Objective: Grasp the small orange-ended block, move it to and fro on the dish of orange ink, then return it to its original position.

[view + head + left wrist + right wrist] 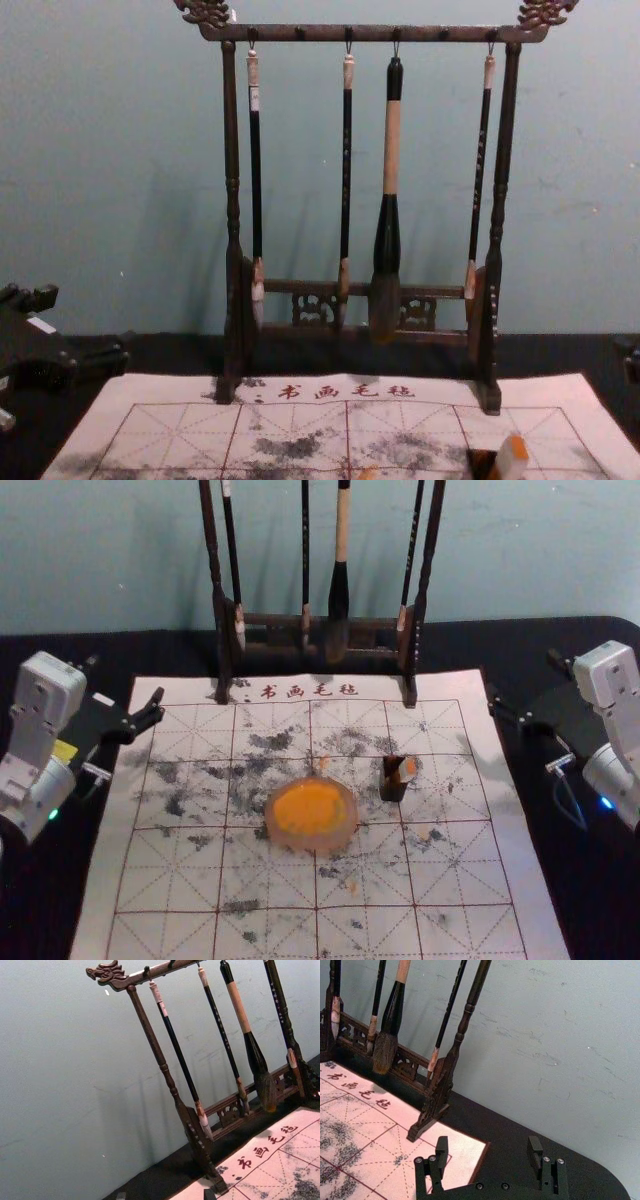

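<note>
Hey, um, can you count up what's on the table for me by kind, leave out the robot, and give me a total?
Brush rack: 1
Hanging brushes: 4
Ink dish: 1
Orange-ended block: 1
Small dark holder: 1
Printed calligraphy mat: 1
Total: 9

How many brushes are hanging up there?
4, all on the rack: a thin brush at the left, a second thin brush near the middle, the big brush just right of that, and a third thin brush at the right.
</note>
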Robot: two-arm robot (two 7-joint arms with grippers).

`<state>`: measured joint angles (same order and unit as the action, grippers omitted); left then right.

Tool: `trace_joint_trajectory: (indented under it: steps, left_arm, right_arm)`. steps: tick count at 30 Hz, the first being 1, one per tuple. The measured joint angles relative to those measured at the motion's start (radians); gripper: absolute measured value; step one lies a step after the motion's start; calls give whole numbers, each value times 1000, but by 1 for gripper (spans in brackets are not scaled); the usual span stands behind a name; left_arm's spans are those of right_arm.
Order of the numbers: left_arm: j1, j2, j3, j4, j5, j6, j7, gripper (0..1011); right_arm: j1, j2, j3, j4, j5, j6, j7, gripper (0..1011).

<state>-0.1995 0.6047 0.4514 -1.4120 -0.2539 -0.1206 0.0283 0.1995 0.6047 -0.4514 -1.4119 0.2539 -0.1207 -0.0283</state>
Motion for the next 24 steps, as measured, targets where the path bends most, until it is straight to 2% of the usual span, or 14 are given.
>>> trace_joint_trajectory:
  steps: [24]
  left_arm:
    - [0,0,0,0,0,0,0,1001]
  right_arm:
    - [0,0,0,0,0,0,0,1002]
